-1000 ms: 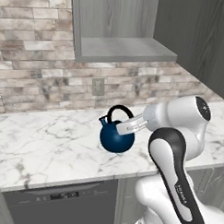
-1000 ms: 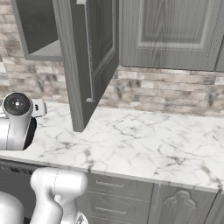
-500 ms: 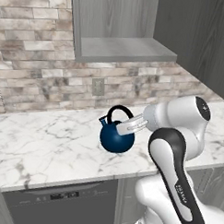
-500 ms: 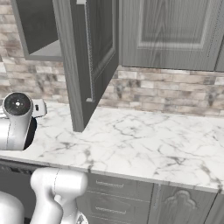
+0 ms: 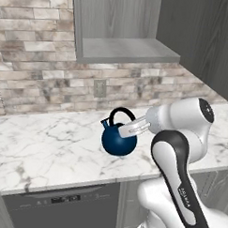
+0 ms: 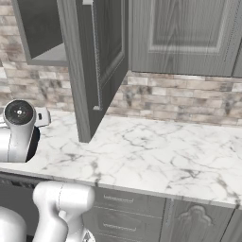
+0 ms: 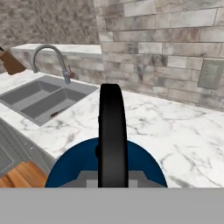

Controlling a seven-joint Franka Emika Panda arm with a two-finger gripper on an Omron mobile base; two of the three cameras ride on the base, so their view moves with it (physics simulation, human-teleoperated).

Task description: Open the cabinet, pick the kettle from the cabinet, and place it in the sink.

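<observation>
End effector (image 5: 129, 130) clamped on black loop handle of dark-blue kettle (image 5: 118, 141), kettle over white marble desk (image 5: 39, 150), out of cabinet (image 5: 125, 49), door swung open. From hand view, sink (image 7: 41, 99) ahead and off to left of kettle (image 7: 107, 168), gooseneck faucet (image 7: 50, 59) behind basin, well apart from kettle. Handle arch seen edge-on, in line with end effector's approach. Next move judged a leftward carry toward basin. No readable brands or writing anywhere; wall outlet (image 5: 100, 88) plain.

The cabinet (image 6: 45, 28) door (image 6: 97, 61) stands swung open above the marble counter (image 6: 156, 156).
</observation>
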